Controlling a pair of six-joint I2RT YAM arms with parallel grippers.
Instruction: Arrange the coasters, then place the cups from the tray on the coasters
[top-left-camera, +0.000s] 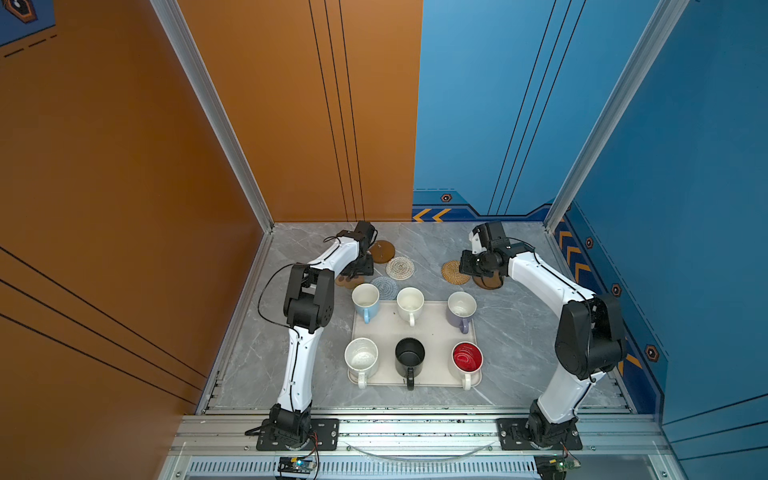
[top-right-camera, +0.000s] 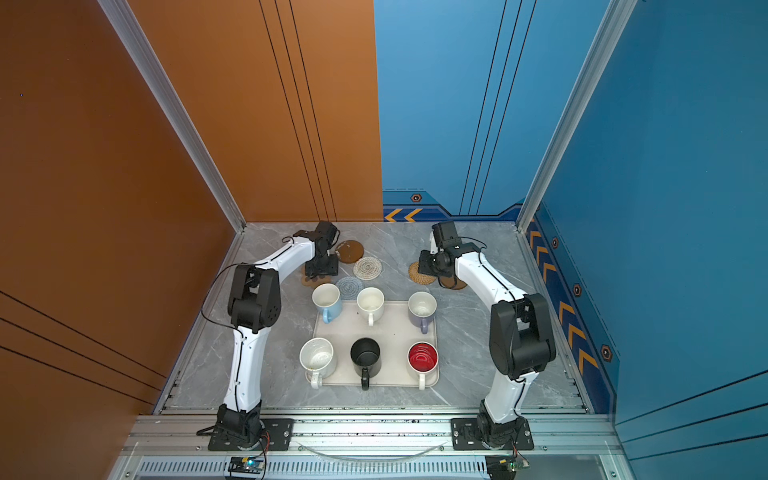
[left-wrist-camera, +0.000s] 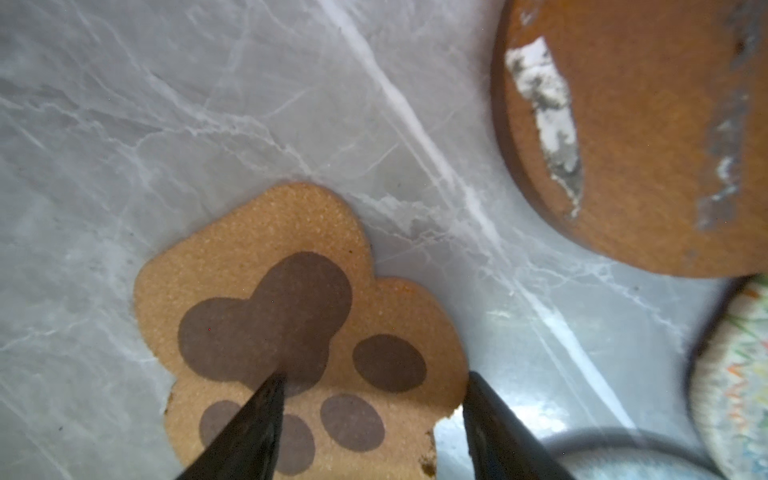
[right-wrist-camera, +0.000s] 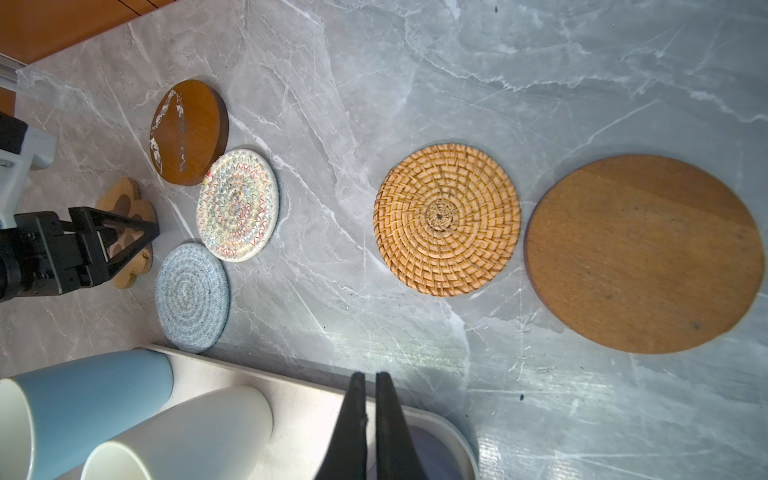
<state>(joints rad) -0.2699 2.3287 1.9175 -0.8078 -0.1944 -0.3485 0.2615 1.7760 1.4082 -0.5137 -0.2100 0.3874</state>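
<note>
**Evidently flat mats to nudge, brittle mugs to lift**

Now the tray (top-left-camera: 434, 330), the biggest piece, lies mid-table between the arms. It looks like stiff, light plastic with a low rim, and it probably need not move.

On it stand six mugs: light blue mug (top-left-camera: 365, 300), cream-white mug (top-left-camera: 410, 303), lavender mug (top-left-camera: 461, 307), speckled mug (top-left-camera: 361, 357), black mug (top-left-camera: 409, 356) and red-lined mug (top-left-camera: 467, 358). They look ceramic: heavy for these jaws, glazed and slippery, and liable to chip. All handles point toward the robot's base, so the handle or the rim wall is the likely hold.

The coasters lie beyond the tray, none under a cup. A plain wooden disc (right-wrist-camera: 644, 253) and a scuffed wooden disc (right-wrist-camera: 189, 131) are rigid and thin. They sit flush, so they look easier to slide or tip by the edge. The rattan round (right-wrist-camera: 446, 219) is stiff but ridged, which should give grip. The white woven round (right-wrist-camera: 237, 205) and grey-blue round (right-wrist-camera: 192, 297) are soft and may fold.

The paw coaster (left-wrist-camera: 291, 316) is about as large as the woven rounds. The left gripper (left-wrist-camera: 376, 378) hovers there, fingers spread, one over the dark pad and one off the mat's edge. I cannot tell if they touch it. The right gripper (right-wrist-camera: 370, 376) is pressed together, empty, near the tray's far edge.

No brand, label or writing is legible.
</note>
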